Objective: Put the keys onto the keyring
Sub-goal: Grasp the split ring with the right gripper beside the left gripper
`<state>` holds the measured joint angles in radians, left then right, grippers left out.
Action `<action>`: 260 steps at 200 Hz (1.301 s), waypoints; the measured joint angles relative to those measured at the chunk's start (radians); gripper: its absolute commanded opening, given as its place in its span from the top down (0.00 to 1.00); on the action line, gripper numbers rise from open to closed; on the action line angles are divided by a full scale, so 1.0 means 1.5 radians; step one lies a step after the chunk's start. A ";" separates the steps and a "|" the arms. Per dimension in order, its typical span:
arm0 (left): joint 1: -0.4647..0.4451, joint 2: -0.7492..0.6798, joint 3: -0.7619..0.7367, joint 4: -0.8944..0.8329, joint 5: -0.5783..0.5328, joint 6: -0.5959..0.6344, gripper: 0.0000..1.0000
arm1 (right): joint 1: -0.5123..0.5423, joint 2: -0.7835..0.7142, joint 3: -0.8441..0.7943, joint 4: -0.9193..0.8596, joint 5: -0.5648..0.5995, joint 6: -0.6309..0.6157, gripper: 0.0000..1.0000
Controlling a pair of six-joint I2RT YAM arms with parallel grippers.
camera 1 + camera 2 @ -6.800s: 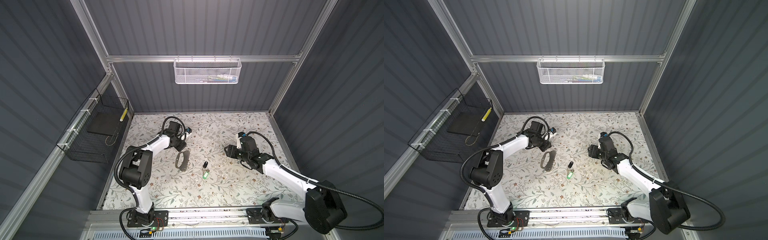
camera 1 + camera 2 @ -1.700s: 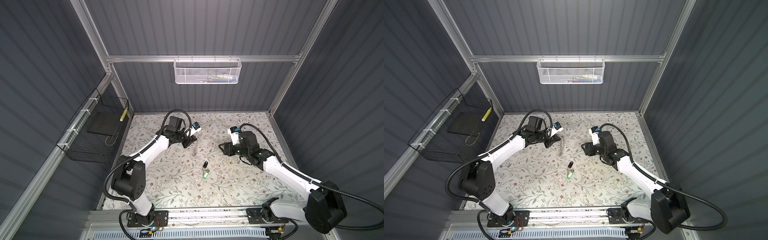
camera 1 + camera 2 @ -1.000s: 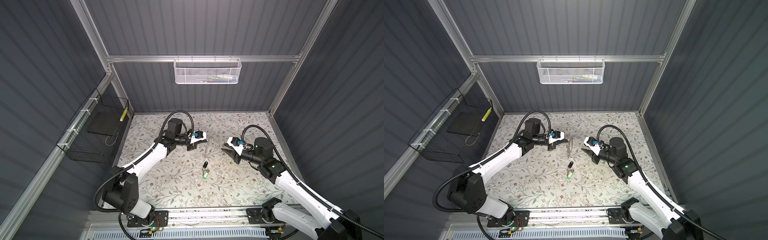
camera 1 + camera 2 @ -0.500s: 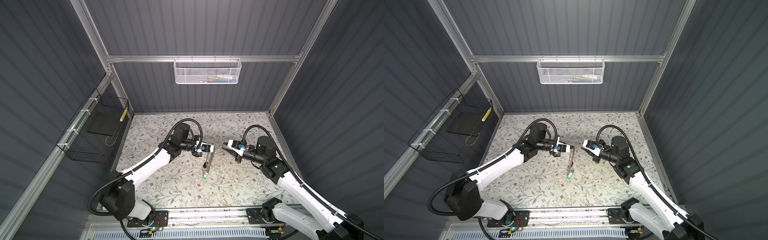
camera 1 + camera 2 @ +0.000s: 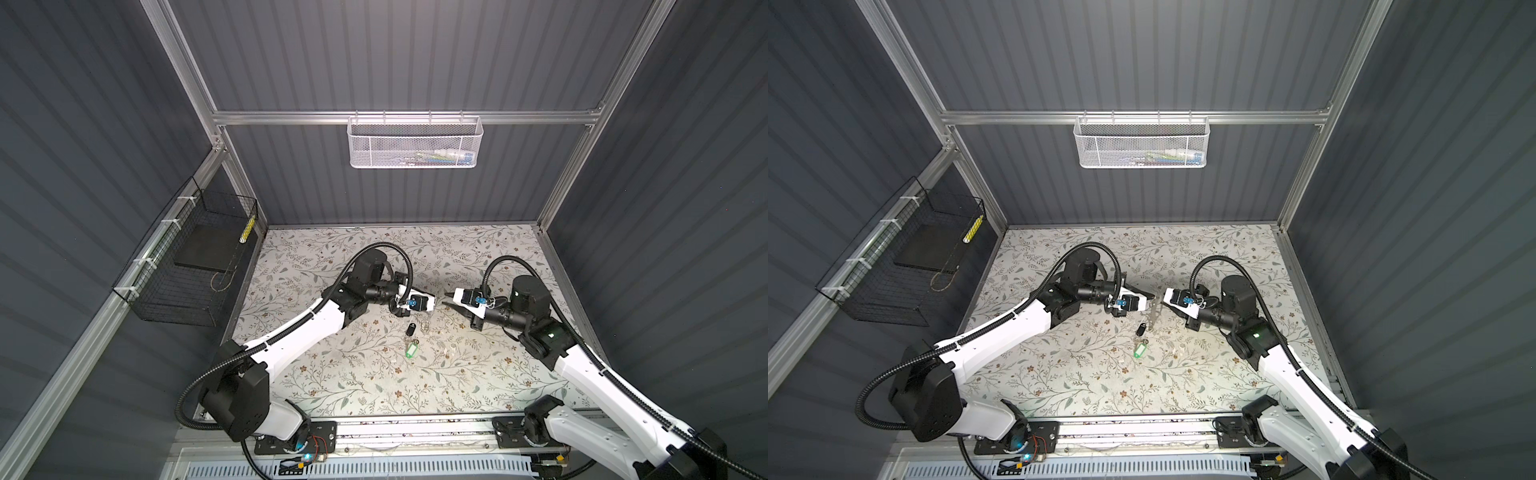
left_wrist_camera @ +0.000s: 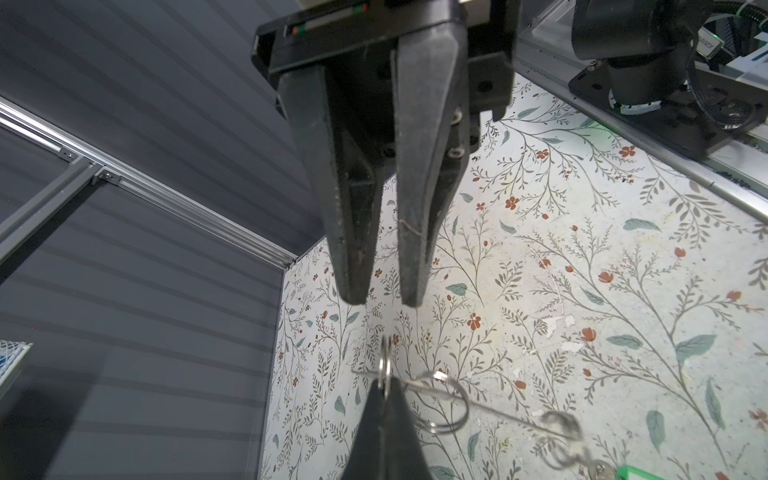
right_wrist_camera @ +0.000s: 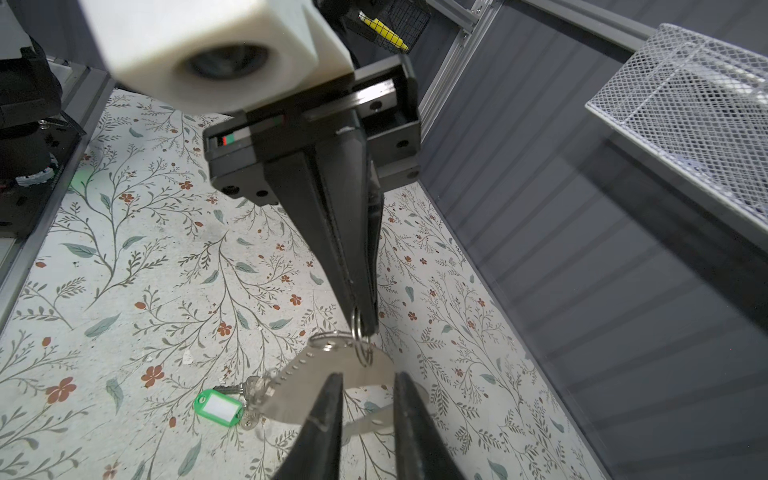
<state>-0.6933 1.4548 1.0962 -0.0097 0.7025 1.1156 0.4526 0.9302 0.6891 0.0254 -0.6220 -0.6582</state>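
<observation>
The keyring [image 7: 316, 374] is a flat grey metal plate with an oval cutout, and it hangs above the table. My left gripper [image 6: 384, 382] is shut on a small split ring [image 6: 384, 361] at the plate's top end. In both top views the plate [image 5: 426, 322] [image 5: 1153, 318] dangles between the two grippers. My right gripper [image 7: 368, 376] is open a little, its tips just short of the plate and touching nothing. Below on the floral table lie the keys: the black-fob key [image 5: 411, 329] and the green tag [image 5: 411, 351] [image 7: 218, 409].
A white mesh basket [image 5: 415, 143] hangs on the back wall. A black wire basket [image 5: 187, 266] is fixed to the left wall. The arms' bases stand on the metal rail [image 5: 415, 428] along the table's front edge.
My left gripper has carried the keyring rightward to above the keys. My right gripper has come in from the right until its tips nearly meet the left one's.
</observation>
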 measured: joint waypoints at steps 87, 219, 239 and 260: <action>-0.008 0.000 0.009 -0.013 0.003 0.000 1.00 | 0.041 0.000 -0.003 0.008 0.061 -0.026 0.81; -0.014 0.009 0.037 -0.051 0.021 0.005 1.00 | 0.052 0.000 -0.006 0.007 0.095 -0.038 0.92; -0.014 0.012 0.039 -0.054 0.022 0.005 1.00 | 0.052 0.000 -0.007 0.008 0.097 -0.041 0.93; -0.014 0.014 0.040 -0.055 0.022 0.007 0.70 | 0.052 0.000 -0.011 0.015 0.100 -0.041 0.94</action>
<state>-0.7147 1.4754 1.1568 -0.0929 0.7353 1.1267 0.5312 0.9302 0.6731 0.0483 -0.4713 -0.7193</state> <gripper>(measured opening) 0.090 0.071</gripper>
